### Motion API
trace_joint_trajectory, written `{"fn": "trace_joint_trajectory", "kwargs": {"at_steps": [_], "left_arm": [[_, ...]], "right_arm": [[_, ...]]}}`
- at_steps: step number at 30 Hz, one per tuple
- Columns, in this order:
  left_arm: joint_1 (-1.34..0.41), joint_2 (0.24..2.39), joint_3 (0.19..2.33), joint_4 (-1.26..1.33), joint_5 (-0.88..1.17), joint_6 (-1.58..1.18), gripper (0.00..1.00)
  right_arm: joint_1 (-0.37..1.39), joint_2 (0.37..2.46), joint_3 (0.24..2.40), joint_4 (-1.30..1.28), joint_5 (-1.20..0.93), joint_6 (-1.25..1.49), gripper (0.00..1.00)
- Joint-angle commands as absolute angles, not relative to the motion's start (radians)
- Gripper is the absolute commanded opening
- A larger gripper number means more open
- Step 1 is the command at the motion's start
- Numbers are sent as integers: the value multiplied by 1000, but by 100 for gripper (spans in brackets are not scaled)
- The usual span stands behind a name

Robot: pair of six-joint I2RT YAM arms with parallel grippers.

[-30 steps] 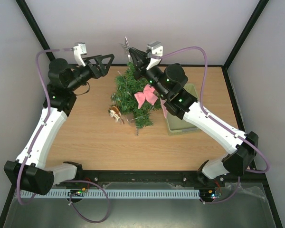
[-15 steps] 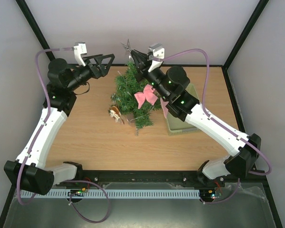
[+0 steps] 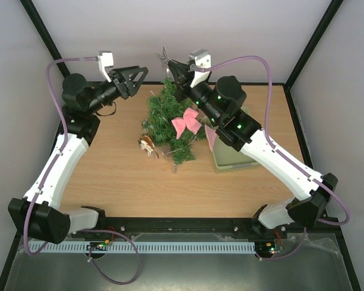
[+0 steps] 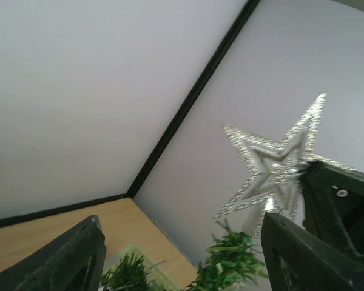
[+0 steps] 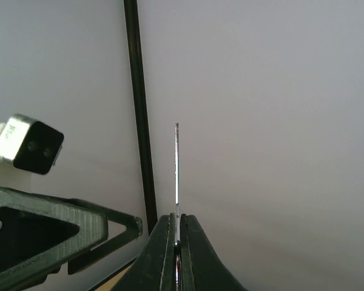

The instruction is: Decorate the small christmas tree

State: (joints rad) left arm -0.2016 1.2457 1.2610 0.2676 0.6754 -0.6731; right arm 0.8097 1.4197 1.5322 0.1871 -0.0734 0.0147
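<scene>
Right arm had lifted the star (image 3: 164, 58) a touch higher and further back than a second before, elbow swung out to the right; left gripper (image 3: 139, 77) crept in toward the treetop and its jaws had started to narrow. Right gripper (image 3: 173, 66) was pinched fully shut on the star's lower edge, and its wrist view showed the star (image 5: 176, 163) edge-on as a thin line rising out of closed fingers. Left gripper's jaws were apart and held nothing; its wrist view looked between the fingers at the star (image 4: 273, 170) with green tips right under it. Small christmas tree (image 3: 164, 112) sat mid-table toward the back, apparently upright, pink bow (image 3: 187, 120) already on it, pale green basket (image 3: 230, 160) just to its right. Key relation: the star hung just above and slightly behind the tree's tip, so the tip lay straight down from the right claw along the tree's long axis. Right arm was the nearer one; left claw waited near the tip on its left side, likely to steady it.
</scene>
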Motion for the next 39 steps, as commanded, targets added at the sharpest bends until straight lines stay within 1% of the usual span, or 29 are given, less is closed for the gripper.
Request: {"fn": "trace_joint_trajectory", "kwargs": {"at_steps": [1,4,11,23,31,39], "left_arm": [[-196,1256,1247,485,769,-764,71],[-196,1273,1251,540,786,-809,69],[-196,1302,1277,498,766,-765,66],[-196,1343,1299,544,764,-793,68],[-196,1367,1321,579,775,-814,66],[-196,1389,1366,507,733,-786,59]], "right_arm": [[805,1433,1599,118,-87,0,2],[804,1448,1640,79,-95,-4,2],[805,1464,1640,104,-109,-7,2],[805,1475,1641,104,-80,-32,2],[804,1465,1627,74,-86,-20,2],[805,1445,1598,66,-81,-13,2]]}}
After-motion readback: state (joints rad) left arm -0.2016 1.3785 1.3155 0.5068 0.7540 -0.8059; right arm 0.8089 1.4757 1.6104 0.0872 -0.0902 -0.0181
